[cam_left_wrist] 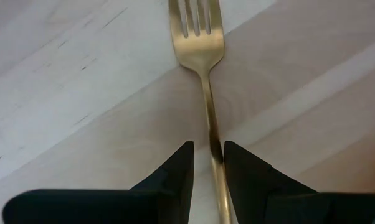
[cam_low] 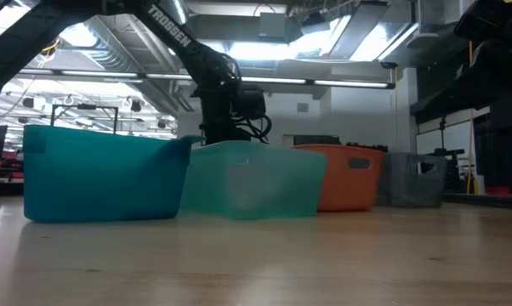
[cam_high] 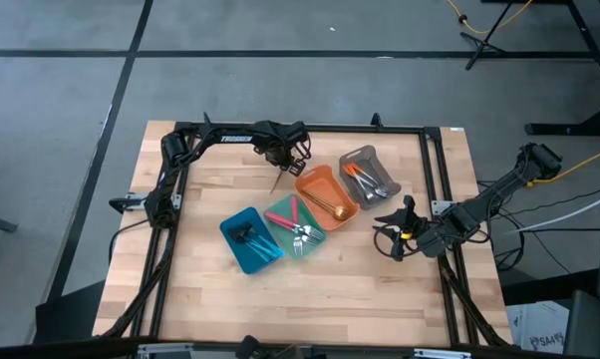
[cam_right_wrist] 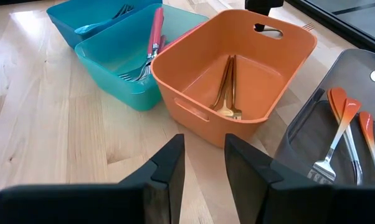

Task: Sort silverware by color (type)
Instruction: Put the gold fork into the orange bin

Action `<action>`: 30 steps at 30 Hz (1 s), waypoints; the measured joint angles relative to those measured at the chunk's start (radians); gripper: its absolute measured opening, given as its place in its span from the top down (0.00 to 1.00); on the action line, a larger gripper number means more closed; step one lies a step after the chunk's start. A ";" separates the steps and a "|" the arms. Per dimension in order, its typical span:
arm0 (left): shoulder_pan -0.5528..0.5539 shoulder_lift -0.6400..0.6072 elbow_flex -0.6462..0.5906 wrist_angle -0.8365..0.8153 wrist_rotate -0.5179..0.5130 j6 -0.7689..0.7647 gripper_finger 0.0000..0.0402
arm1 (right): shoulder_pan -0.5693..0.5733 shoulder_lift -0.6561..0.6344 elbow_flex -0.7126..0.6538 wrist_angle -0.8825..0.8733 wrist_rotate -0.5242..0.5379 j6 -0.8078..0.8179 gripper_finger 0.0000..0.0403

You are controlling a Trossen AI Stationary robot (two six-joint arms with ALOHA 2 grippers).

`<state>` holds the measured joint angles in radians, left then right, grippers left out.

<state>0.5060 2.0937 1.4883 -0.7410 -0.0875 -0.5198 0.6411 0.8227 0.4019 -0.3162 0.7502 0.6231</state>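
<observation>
workshop hall under strip lights
grey concrete floor (cam_high: 280, 90) with dark seams; ceiling lights (cam_low: 239, 53) glow above a pale wooden worktop (cam_high: 360, 289).
</observation>
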 joint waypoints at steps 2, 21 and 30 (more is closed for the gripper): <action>0.000 0.000 0.000 0.000 0.001 0.000 0.80 | 0.000 0.000 0.000 0.000 0.000 0.000 0.74; -0.004 0.000 -0.001 -0.039 -0.034 -0.001 0.80 | 0.000 0.000 0.000 0.000 -0.001 0.000 0.74; 0.009 0.000 -0.001 -0.037 -0.067 0.002 0.80 | 0.000 0.000 0.000 0.000 -0.001 0.000 0.74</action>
<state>0.5148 2.0937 1.4876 -0.7777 -0.1547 -0.5181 0.6411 0.8224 0.4019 -0.3162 0.7488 0.6231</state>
